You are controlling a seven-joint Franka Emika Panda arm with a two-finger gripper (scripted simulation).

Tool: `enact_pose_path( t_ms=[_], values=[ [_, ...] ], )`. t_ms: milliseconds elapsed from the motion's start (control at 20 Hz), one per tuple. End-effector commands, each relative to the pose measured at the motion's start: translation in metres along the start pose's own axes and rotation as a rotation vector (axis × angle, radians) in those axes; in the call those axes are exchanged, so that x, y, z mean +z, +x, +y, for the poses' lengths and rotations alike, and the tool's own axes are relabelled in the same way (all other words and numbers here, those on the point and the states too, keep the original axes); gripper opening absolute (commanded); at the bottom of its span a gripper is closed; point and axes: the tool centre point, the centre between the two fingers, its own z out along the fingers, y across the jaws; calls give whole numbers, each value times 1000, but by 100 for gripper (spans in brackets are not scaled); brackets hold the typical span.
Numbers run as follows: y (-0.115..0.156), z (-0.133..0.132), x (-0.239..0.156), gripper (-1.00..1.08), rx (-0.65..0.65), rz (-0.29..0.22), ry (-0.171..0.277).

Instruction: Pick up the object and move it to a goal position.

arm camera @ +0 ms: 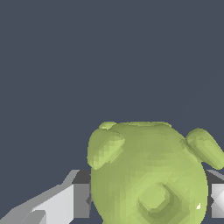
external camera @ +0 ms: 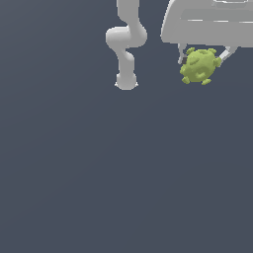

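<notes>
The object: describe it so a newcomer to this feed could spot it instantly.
In the exterior view, find the big pale grey wrist housing at the top right. Directly beneath it, between the tool's two fingers, sits the object. It is the only coloured thing there: a yellow-green lump studded with stubby knobs.

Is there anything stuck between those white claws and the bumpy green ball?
No. The knobbly green object sits directly between the gripper's two fingers, which appear to press against its sides. Nothing else shows between them. No goal marker is visible, so that path can't be judged.
</notes>
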Motion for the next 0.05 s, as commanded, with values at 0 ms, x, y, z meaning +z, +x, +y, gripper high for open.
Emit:
enact_pose_path(
  t_ms=[0],
  values=[
    [0, 0, -1, -100, 0, 0, 0]
  ],
)
